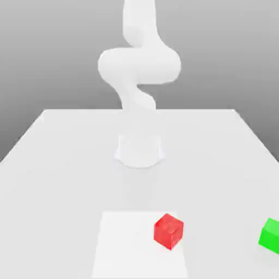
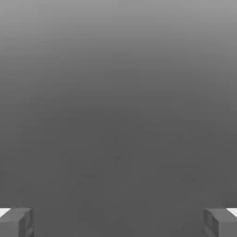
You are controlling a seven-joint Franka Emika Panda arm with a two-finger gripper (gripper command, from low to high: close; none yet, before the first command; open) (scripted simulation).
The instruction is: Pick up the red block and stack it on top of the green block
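White tabletop (image 1: 65, 163) carrying two blocks under a grey backdrop.
Red block (image 1: 168, 231) is sitting near the front edge, green block (image 1: 270, 235) well apart toward the exterior view's right; the hand (image 2: 118, 222) is hanging wide open, gripping nothing.

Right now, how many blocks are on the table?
2. The red block sits near the front, on a paler square patch of the table. The green block sits apart from it at the exterior view's right edge, partly cut off by the frame.
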